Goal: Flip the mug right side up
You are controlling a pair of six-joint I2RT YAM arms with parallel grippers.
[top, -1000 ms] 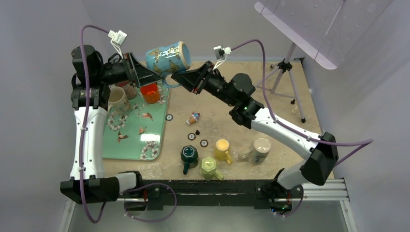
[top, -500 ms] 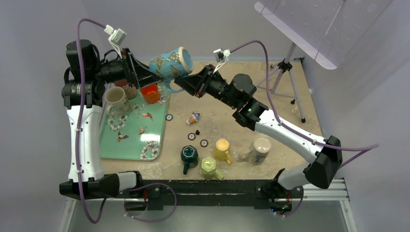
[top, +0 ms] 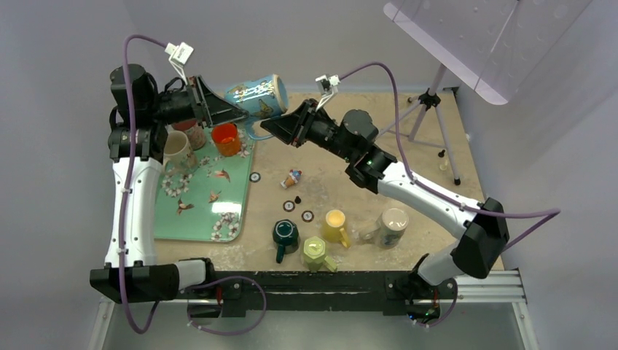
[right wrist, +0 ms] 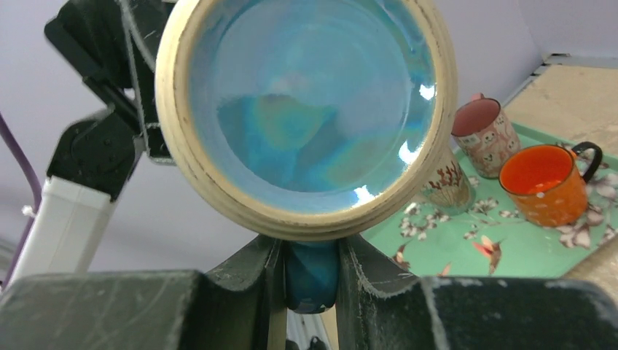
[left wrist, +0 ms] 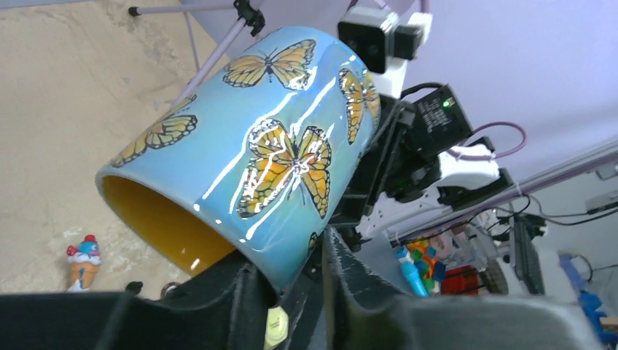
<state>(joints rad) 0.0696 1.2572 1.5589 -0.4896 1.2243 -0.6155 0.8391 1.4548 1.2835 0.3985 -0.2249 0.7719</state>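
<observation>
Holding the butterfly mug (top: 256, 95) aloft on its side over the far table (top: 430, 186) — my left gripper (left wrist: 288, 292) pinches its rim, my right gripper (right wrist: 310, 270) clamps the handle. Roughly halfway, I judge — uprighting and setting down are left.

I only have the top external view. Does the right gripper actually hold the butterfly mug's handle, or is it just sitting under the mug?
Observer: It holds it. In the right wrist view, the right gripper is closed on the handle of the butterfly mug, directly below the mug's base.
Operator: And the left gripper, is it on the body or the lip?
Observer: The lip. In the left wrist view, the left gripper has a finger on either side of the mug wall at the rim, next to the yellow opening.
</observation>
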